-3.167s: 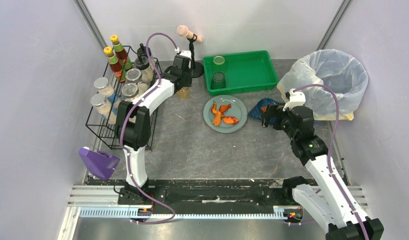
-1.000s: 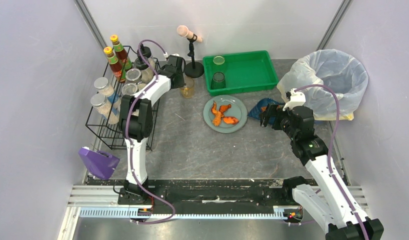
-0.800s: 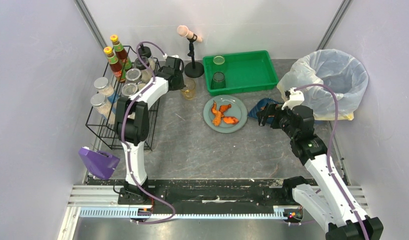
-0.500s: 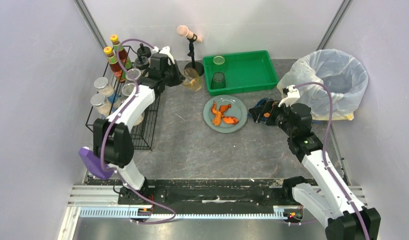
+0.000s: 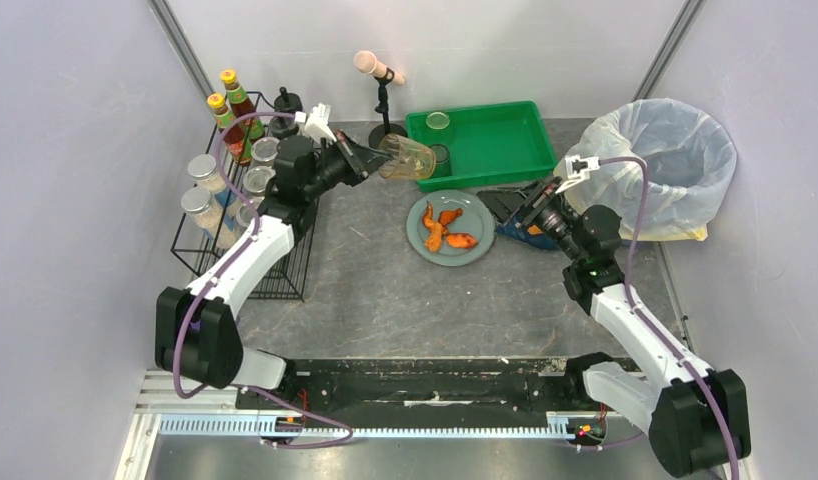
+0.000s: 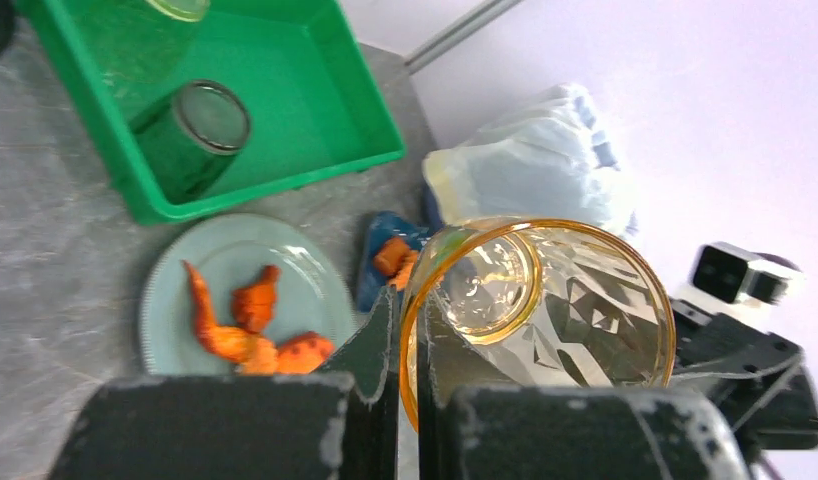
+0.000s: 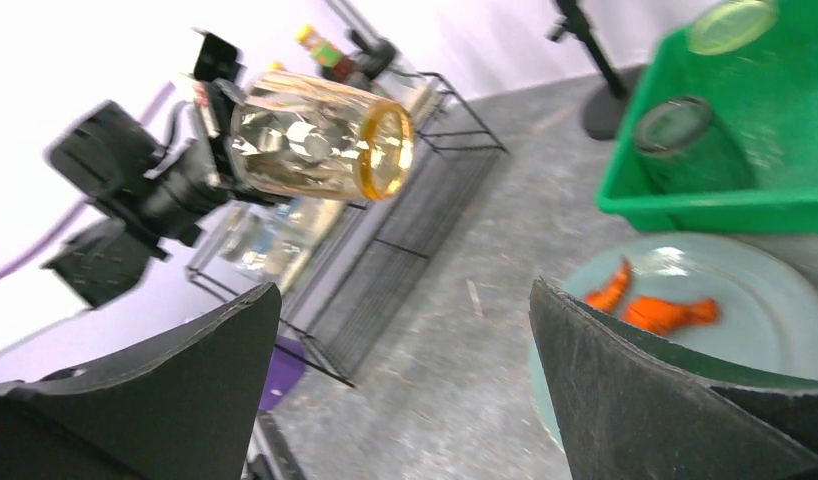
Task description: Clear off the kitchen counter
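Dark grey mottled stone-look kitchen counter (image 5: 385, 290) was one item lighter. The faceted amber drinking glass (image 5: 407, 158) had left its spot by the black wire rack (image 5: 200, 250) and hung tilted at the green plastic tray's (image 5: 475, 178) left edge. The left gripper (image 5: 367, 157) pinched its rim. The right gripper (image 5: 513, 210) stayed spread over the blue wrapper (image 6: 373, 280).

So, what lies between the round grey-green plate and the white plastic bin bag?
A crumpled dark blue packet lies there, with the open right tool over it; the top view shows this.
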`<action>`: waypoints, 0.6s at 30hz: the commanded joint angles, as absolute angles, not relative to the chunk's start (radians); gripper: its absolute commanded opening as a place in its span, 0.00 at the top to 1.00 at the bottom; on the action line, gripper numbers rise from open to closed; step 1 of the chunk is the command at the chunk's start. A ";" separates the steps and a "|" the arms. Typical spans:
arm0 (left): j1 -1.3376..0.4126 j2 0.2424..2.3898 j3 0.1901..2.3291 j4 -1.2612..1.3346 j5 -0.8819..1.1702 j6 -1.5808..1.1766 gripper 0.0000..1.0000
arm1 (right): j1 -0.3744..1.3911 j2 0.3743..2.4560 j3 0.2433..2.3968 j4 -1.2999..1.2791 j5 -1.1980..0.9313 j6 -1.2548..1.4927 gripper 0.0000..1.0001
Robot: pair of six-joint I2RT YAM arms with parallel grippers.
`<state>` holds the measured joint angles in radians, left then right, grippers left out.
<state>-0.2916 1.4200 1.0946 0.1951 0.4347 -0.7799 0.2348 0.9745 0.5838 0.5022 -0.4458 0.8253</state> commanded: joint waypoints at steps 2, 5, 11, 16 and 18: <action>-0.312 1.315 1.023 0.474 0.505 -1.018 0.98 | 0.299 1.054 0.588 0.926 -0.502 0.994 0.02; -0.339 1.292 0.973 0.554 0.488 -1.122 0.98 | 0.334 1.123 0.615 1.029 -0.497 1.041 0.02; -0.402 1.258 0.910 0.639 0.447 -1.214 0.98 | 0.406 1.250 0.705 1.149 -0.495 1.090 0.02; -0.425 1.259 0.873 0.732 0.438 -1.286 0.98 | 0.429 1.338 0.753 1.247 -0.490 1.144 0.02; -0.434 1.263 0.863 0.749 0.433 -1.301 0.98 | 0.434 1.369 0.776 1.289 -0.499 1.174 0.02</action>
<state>-0.4217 1.2881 0.8768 0.6056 0.4522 -1.2015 0.4255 1.3235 0.7071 1.1187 -0.4870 1.1076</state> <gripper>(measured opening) 0.056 0.979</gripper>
